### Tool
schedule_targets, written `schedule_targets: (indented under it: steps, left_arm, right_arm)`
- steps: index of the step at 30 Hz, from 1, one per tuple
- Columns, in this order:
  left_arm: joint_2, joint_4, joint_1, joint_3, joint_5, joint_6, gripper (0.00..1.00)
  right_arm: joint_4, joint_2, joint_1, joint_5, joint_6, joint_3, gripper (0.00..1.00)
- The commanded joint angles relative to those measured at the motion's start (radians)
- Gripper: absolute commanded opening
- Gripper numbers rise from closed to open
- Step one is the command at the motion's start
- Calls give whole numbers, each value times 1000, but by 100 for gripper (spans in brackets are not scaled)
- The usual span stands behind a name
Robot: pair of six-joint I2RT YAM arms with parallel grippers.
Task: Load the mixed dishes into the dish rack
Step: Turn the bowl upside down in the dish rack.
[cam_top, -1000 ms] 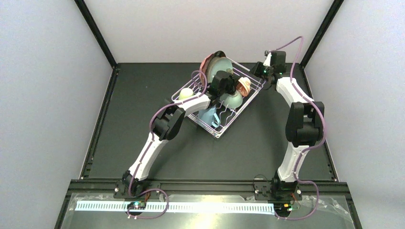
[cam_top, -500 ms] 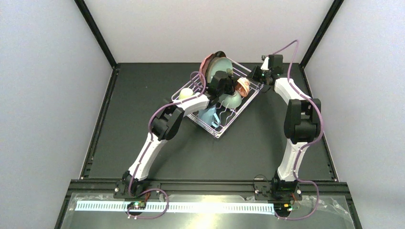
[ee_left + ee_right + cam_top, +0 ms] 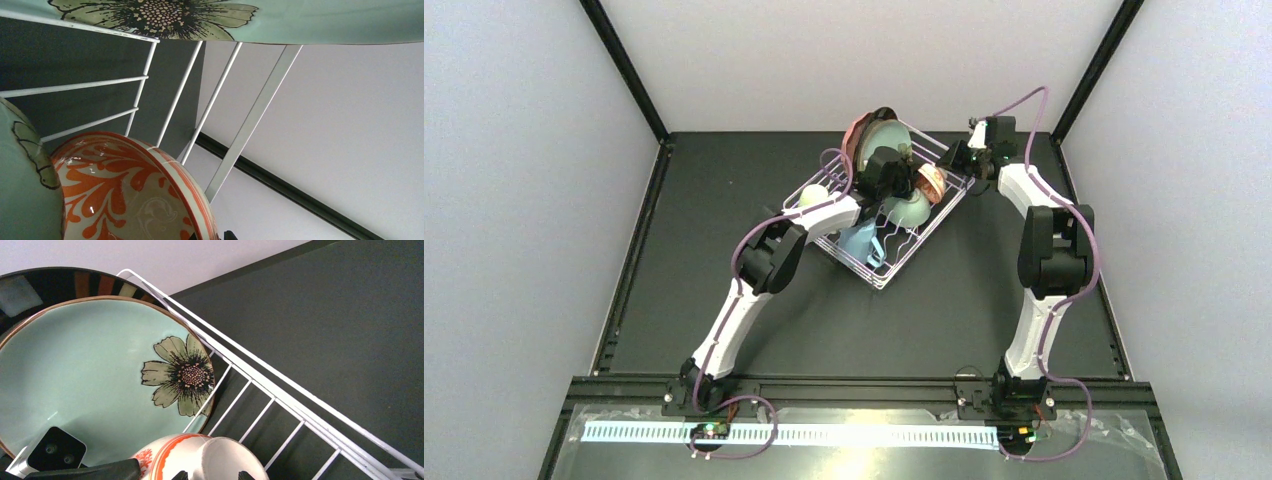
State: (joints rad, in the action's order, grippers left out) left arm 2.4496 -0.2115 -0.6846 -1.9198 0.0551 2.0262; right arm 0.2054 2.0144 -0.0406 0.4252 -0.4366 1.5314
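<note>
Remote op here. The rack sits at an angle in the upper middle of the overhead view, on the dark tabletop, and most of the load looks to be in it. The flowered plate stands on edge at the far end with the dark-rimmed plate right behind it, upright so the prongs keep them from flopping, I'd guess. The blue mug is at the near end, the cream mug is at the left side, and the green bowl is mid-rack.

Both arms are working the orange bowl, which is tipped on its side inside the rack's right rail, just beside the green bowl. The left fingers are in the rack next to it, but that wrist view barely shows them, so I can't tell if they're open or closed. The right fingers come in over the rail, tips either side of the bowl's foot (only slivers at the bottom of the wrist view). I can't tell if they're pinching it. My read: they're steadying it so it settles leaning, not rolling.
</note>
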Motion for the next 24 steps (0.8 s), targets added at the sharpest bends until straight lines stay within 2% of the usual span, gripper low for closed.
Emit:
schedule_targets:
  steps: [1,10,24]
  left_arm:
    - [-69,25,31,-4,17,-22,23]
    - [-86,144,31,-56,14,-71,27]
    - [-161,334,36,-57,22,-156,29]
  right_arm:
    - [-8,34,0,43,-10,9,56]
    - [-13,32,-3,60,-17,7,56]
    - [-25,27,-10,73,-29,-6,56]
